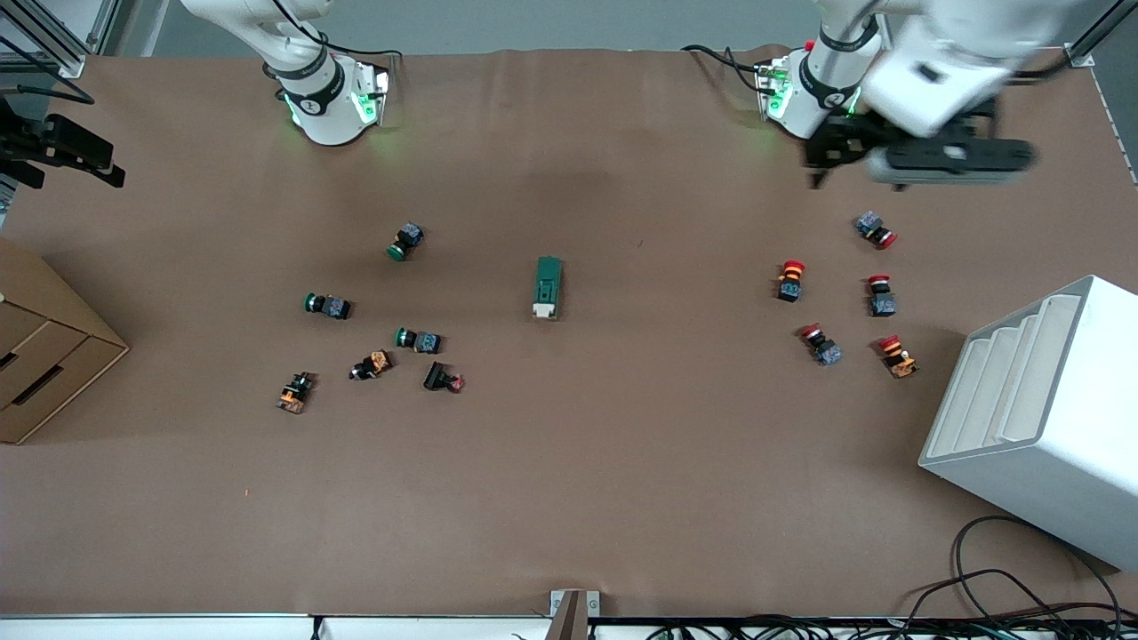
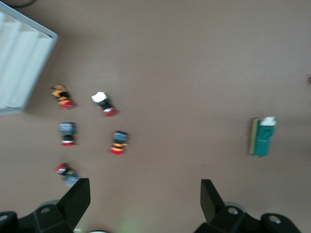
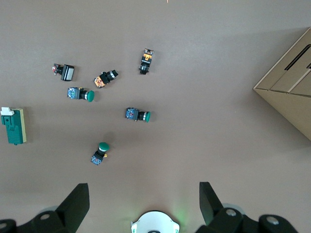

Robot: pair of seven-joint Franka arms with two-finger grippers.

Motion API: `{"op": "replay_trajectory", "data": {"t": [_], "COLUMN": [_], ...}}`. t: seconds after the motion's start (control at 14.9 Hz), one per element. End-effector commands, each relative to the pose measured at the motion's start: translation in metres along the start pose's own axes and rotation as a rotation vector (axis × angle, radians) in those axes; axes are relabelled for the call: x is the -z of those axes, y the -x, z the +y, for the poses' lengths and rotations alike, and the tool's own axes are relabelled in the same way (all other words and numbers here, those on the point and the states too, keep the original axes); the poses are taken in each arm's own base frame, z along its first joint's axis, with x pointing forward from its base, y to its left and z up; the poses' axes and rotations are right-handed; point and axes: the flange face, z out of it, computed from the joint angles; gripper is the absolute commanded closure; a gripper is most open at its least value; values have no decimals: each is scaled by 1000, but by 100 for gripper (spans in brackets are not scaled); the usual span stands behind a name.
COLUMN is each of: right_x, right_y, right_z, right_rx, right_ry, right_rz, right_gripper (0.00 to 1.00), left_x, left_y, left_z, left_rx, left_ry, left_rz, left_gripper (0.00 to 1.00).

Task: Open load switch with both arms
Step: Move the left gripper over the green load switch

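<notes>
The load switch (image 1: pixel 548 287), a dark-green block with a white tab at the end nearer the front camera, lies flat mid-table. It also shows in the left wrist view (image 2: pixel 264 137) and the right wrist view (image 3: pixel 13 126). My left gripper (image 1: pixel 831 153) hangs high near its arm's base, above the red buttons and well away from the switch. In its wrist view the left gripper (image 2: pixel 145 196) is open and holds nothing. My right gripper (image 3: pixel 143 199) is also open and holds nothing, high over the table. It is at the left edge of the front view.
Several green and orange push buttons (image 1: pixel 418 340) lie toward the right arm's end. Several red ones (image 1: pixel 790 280) lie toward the left arm's end. A white stepped rack (image 1: pixel 1040 418) and a cardboard box (image 1: pixel 44 356) stand at the table's ends. Cables (image 1: pixel 1005 587) trail at the front edge.
</notes>
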Motion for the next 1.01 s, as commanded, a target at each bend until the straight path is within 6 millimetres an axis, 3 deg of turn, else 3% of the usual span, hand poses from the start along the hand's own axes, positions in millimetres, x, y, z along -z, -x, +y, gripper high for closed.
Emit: {"op": "replay_trajectory", "data": {"t": [0.0,0.34,0.47,0.61,0.74,0.94], "right_x": [14,16,8,-3,-30,-49], "right_y": [6,2,-13,-23,-43,-51], "right_z": [0,4,7,8,10,3], "right_rx": [8,1,-4,-6,-6,-19], "right_ry": [13,10,15,16,19,25], "right_rz": [32,45,71,54,1,-42], "right_gripper": [0,0,0,0,0,0], "left_x": [-17,-70,-98,-135,-178,-241], "left_y": [9,54,72,98,123,166], "left_z": [58,161,198,242,278,319], "left_rx": [68,169,157,151,152,153], "left_ry": [28,45,2,-30,-72,-127], "left_rz": [2,101,135,167,221,277], "left_gripper": [0,0,0,0,0,0]}}
